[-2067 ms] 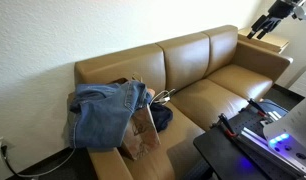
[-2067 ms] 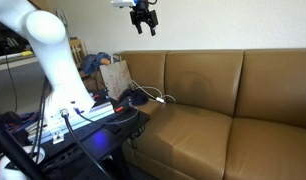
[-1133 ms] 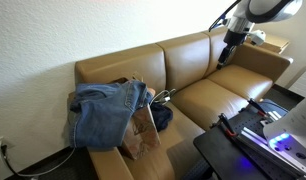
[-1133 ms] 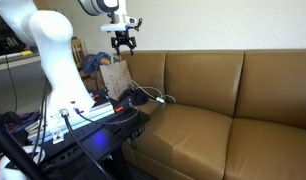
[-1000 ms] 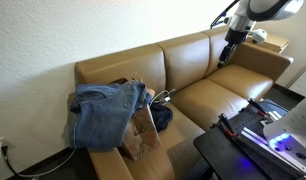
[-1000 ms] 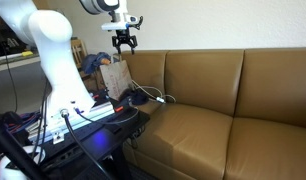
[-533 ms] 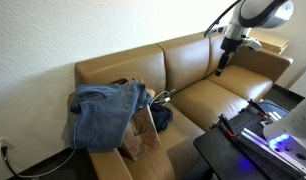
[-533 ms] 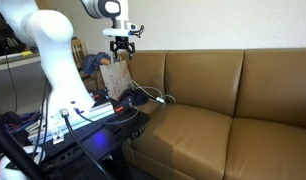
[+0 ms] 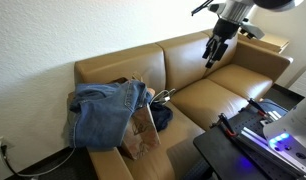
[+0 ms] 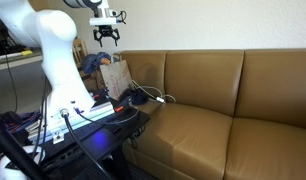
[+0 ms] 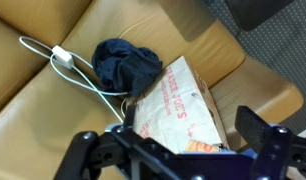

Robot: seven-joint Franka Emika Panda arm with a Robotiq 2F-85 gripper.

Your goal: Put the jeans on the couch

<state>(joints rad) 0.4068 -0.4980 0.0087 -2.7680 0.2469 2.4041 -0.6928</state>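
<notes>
I am hovering high above the couch [image 9: 218, 95] with my pincer [image 9: 211, 52] spread wide and gripping nothing. The jeans [image 9: 98, 112] are lying heaped over the armrest, hanging against the paper bag [image 9: 143, 132]. I am risking a wrong grab: the navy bundle [image 11: 128, 62] and white cable [image 11: 68, 62] are sitting just beside that bag, and a snagged cable or bag would be dragged along. My wrist view is missing the jeans entirely, and in an exterior view the bag [image 10: 115, 76] is hiding most of them
</notes>
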